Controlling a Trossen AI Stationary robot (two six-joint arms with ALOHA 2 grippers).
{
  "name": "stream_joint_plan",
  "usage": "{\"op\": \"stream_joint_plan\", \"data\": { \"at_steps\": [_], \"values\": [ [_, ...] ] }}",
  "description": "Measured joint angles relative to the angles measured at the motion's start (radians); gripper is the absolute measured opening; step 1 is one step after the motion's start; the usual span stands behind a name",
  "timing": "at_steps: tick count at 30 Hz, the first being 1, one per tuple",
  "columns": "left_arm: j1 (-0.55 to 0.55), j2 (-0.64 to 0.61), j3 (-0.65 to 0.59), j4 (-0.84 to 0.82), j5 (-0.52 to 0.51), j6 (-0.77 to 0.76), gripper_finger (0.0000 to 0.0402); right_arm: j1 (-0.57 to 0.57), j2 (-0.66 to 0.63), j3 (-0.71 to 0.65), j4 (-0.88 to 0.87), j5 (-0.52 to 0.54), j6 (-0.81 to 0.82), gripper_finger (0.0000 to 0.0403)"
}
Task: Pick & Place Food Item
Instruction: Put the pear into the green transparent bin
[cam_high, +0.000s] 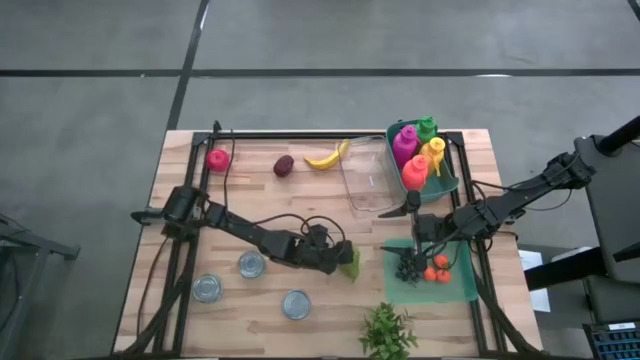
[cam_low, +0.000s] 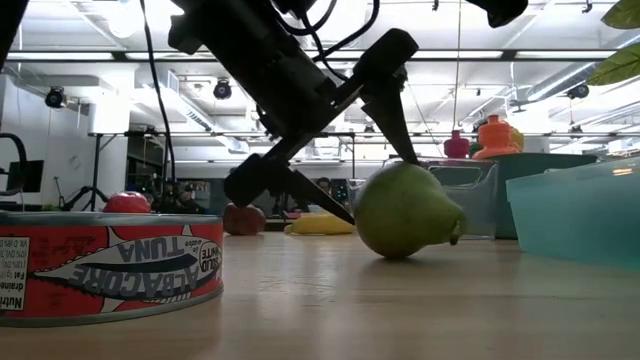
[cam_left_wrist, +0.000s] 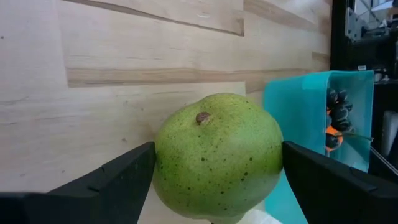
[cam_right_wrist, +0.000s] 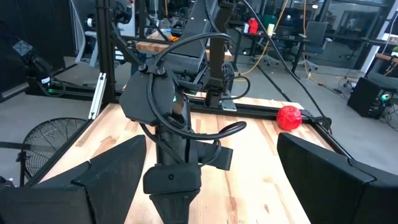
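Pear (cam_left_wrist: 217, 158) sits on the wooden desk (cam_high: 260, 210) near its middle, lying on its side just beside the teal bin (cam_high: 455, 285) that carries dark grapes (cam_high: 407, 268) and small orange fruits (cam_high: 437, 270). Left claw (cam_high: 345, 262) has its two fingers spread wide around the pear — one on each flank, as the left wrist view shows — but whether the pads are touching the skin I cannot tell, and the fruit rests on the desk, not lifted. Right claw (cam_high: 418, 232) hangs open above the far edge of the bin, holding nothing.

By my judgement the pear will handle as a fairly firm, rounded body with smooth, speckled skin — likely a little slippery, and apt to roll on its curved side if nudged unevenly. It looks moderately weighty for its size and could bruise or squirt out under a hard squeeze. Best hold seems to be across the widest part of the belly, fingers square to each other on opposite sides, closing gently and evenly, well clear of the narrow stem end where the taper would let it slide free.
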Motion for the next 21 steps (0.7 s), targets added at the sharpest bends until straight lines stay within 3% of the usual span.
{"op": "stream_joint_plan", "data": {
  "at_steps": [21],
  "values": [
    [-0.001, -0.117, -0.002, -0.012, -0.004, 0.123, 0.0343, 0.0, 0.0, 0.0, 0.0, 0.0, 0.0, 0.0359]
  ]
}}
